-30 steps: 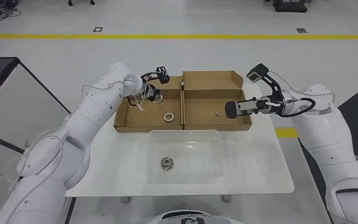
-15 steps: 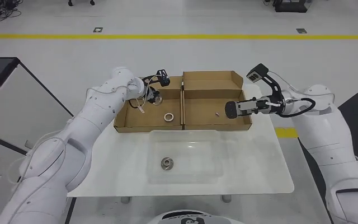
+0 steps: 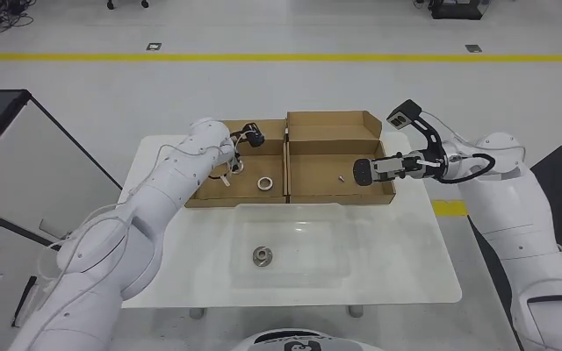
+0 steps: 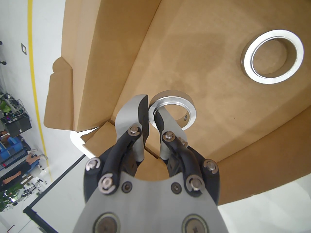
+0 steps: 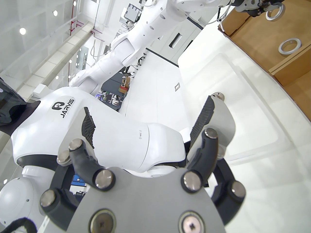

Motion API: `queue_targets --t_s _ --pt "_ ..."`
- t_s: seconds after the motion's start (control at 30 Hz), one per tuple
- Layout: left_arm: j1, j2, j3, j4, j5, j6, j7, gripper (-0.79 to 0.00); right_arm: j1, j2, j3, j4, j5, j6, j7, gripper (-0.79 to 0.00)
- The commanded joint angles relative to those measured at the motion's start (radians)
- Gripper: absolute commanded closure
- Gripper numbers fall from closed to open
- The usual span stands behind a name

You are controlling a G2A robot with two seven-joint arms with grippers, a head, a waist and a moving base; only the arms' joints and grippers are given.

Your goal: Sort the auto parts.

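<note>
My left gripper is shut on the rim of a metal ring, one finger inside the hole and one outside. It holds the ring just over the floor of the left cardboard box, near the box's back left corner. A second metal ring lies flat on that box's floor. My right gripper is open with nothing between its fingers, and hangs over the near right part of the right cardboard box. A small metal part lies in that box.
A clear plastic tray sits on the white table in front of the boxes, with a round gear-like part in it. The two boxes stand side by side, sharing a middle wall. The table's front edge lies well away from the boxes.
The left arm has shifted over the left box, and its gripper has come down and forward with the ring. The right arm has kept still.
</note>
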Motion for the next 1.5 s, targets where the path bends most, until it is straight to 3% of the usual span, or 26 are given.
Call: queue_targets --t_s 0.0,0.4,0.43,0.8,0.9,1.1,1.3,1.47 --pt "-0.004 -0.014 0.008 0.03 0.007 0.003 0.002 0.0 0.0 0.0 0.0 0.0 0.0 0.0 0.0 -0.785" --pt "-0.016 -0.079 0.019 0.172 -0.001 -0.028 0.055 0.0 0.0 0.0 0.0 0.0 0.0 0.0 0.0 -0.785" --pt "-0.017 -0.083 0.02 0.181 0.0 -0.03 0.057 -0.092 0.0 0.0 0.0 0.0 0.0 0.0 0.0 -0.785" --pt "-0.036 -0.116 0.009 0.266 -0.009 -0.045 0.097 -0.397 0.0 0.0 0.0 0.0 0.0 0.0 0.0 -0.785" --pt "-0.046 -0.12 0.006 0.281 -0.007 -0.046 0.106 -0.566 0.0 0.0 0.0 0.0 0.0 0.0 0.0 -0.785" --pt "-0.077 -0.121 -0.008 0.308 -0.007 -0.05 0.127 -0.763 0.0 0.0 0.0 0.0 0.0 0.0 0.0 -0.785" --pt "-0.118 -0.108 -0.028 0.311 -0.011 -0.101 0.158 -0.785 0.0 0.0 0.0 0.0 0.0 0.0 0.0 -0.785" --pt "-0.142 -0.082 -0.052 0.285 -0.027 -0.228 0.218 -0.785 0.0 0.0 0.0 0.0 0.0 0.0 0.0 -0.785"
